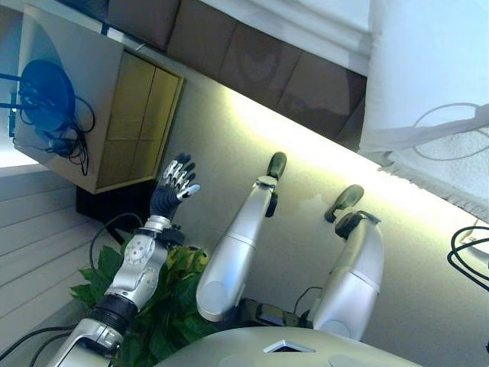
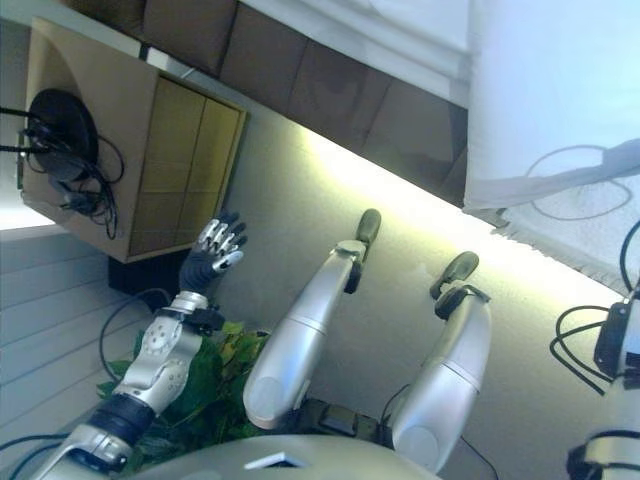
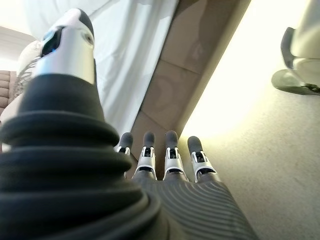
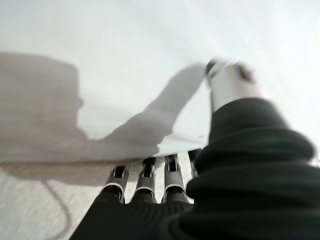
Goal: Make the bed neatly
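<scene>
The white fabric bed cover (image 1: 428, 61) hangs at the upper right of the head views, over the dark brown padded bed base (image 1: 229, 53). The left hand (image 1: 174, 183) sits left of centre, raised over the pale carpet floor (image 1: 321, 252), fingers straight and spread, holding nothing. The right hand (image 4: 150, 185), seen only in its wrist view, reaches fingers straight toward the white cover, empty. To do this step well, probably bring both hands onto the cover's edge before pulling, keeping tension even. A wooden bedside cabinet (image 1: 114, 115) stands upper left.
</scene>
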### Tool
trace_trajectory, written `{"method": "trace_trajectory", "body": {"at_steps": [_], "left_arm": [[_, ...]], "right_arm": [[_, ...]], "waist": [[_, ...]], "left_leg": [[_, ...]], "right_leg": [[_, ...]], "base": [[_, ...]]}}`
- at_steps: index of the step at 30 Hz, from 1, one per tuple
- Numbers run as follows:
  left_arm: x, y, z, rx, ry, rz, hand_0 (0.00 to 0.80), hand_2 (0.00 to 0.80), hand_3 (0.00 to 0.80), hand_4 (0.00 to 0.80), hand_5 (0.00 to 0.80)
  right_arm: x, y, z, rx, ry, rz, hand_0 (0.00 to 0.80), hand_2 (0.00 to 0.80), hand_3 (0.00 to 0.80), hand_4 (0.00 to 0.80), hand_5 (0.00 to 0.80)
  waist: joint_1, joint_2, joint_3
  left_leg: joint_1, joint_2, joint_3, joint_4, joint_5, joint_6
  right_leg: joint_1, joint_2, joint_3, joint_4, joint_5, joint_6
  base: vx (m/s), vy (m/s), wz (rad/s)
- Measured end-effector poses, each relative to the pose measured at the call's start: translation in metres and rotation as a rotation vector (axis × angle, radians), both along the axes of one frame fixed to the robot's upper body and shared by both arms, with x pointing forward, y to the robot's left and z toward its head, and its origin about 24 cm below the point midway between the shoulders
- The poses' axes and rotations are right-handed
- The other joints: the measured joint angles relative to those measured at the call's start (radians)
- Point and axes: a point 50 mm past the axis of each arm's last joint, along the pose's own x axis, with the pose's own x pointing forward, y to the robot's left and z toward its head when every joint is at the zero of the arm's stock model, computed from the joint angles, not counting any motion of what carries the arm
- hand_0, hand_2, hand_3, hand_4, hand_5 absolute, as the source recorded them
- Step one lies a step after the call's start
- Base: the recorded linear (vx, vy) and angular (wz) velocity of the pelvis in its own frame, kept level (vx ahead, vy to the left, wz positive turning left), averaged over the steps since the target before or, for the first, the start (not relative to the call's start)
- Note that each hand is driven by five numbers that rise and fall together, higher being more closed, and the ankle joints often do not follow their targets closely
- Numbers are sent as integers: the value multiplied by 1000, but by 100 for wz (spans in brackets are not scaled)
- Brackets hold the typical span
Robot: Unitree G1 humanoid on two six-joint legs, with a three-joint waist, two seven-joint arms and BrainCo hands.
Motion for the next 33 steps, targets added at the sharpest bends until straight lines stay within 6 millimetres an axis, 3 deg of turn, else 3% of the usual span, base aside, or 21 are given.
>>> {"method": "trace_trajectory", "body": {"at_steps": [16,20,24,27,33], "left_arm": [[0,0,0,-10,3,9,0,0,0,0,0],[0,1,0,-32,9,26,0,0,0,0,0],[0,1,0,-48,10,37,0,0,0,0,0],[1,1,3,-60,8,39,0,0,0,0,0],[5,7,8,-75,15,65,0,0,0,0,0]], "right_arm": [[25,27,13,-96,26,156,800,800,800,800,800],[41,50,6,-133,43,246,800,800,800,800,800],[59,87,-9,-148,54,377,800,800,800,800,800],[68,113,-23,-133,58,453,800,800,800,800,800],[75,136,-39,-158,125,505,800,800,800,800,800]], "waist": [[-24,12,1],[-25,13,0],[-21,14,0],[-12,15,-1],[38,23,-7]], "left_leg": [[12,7,17,4,-4,4],[62,15,20,-22,-1,-1],[158,16,13,-89,14,-7],[231,15,-9,-152,33,-14],[371,5,-61,-286,78,-24]], "right_leg": [[2,-6,2,12,-5,-8],[47,1,-2,-7,-1,-12],[142,0,-25,-52,0,-11],[228,-2,-68,-96,-2,-11],[388,-1,-121,-172,-15,3]], "base": [[-6,26,-2],[-9,12,-5],[6,-26,8],[56,-51,25],[90,-60,38]]}}
